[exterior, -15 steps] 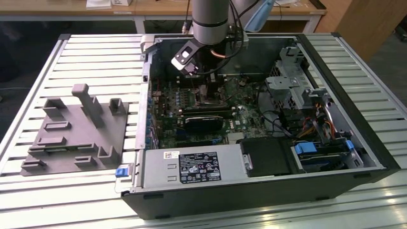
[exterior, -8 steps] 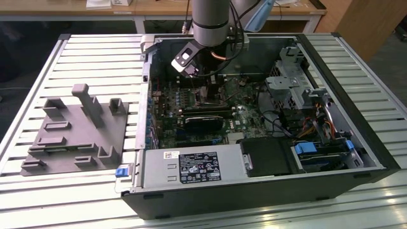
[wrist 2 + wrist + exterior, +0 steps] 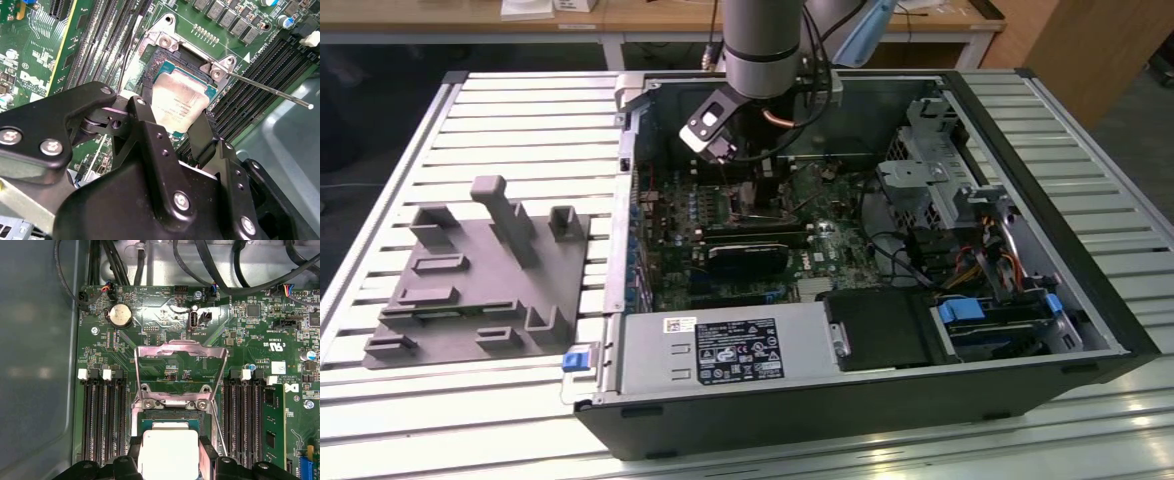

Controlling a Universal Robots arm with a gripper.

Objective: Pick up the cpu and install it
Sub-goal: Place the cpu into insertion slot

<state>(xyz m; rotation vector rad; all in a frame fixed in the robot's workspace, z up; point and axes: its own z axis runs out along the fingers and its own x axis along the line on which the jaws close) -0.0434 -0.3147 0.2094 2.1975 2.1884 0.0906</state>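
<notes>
CPU (image 3: pixel 180 97) is in my pincer (image 3: pixel 171 117). The two black fingers (image 3: pixel 142 112) are closed in on its opposite edges, silvery lid up, and the chip hangs right over the open socket (image 3: pixel 160 62) on the motherboard (image 3: pixel 160 320). In the exterior view the work sits in the upper middle of the frame, inside the computer case (image 3: pixel 854 410) on the slatted bench (image 3: pixel 494 110). The load plate (image 3: pixel 180 349) stands flipped up and the lever rod (image 3: pixel 270 90) is swung clear, so nothing blocks the seat. To do this well, I'd square the chip's corners to the socket frame, since it looks a touch skewed in the second wrist view. Hold it level, go straight down, no sliding across the contacts, no pressing.
</notes>
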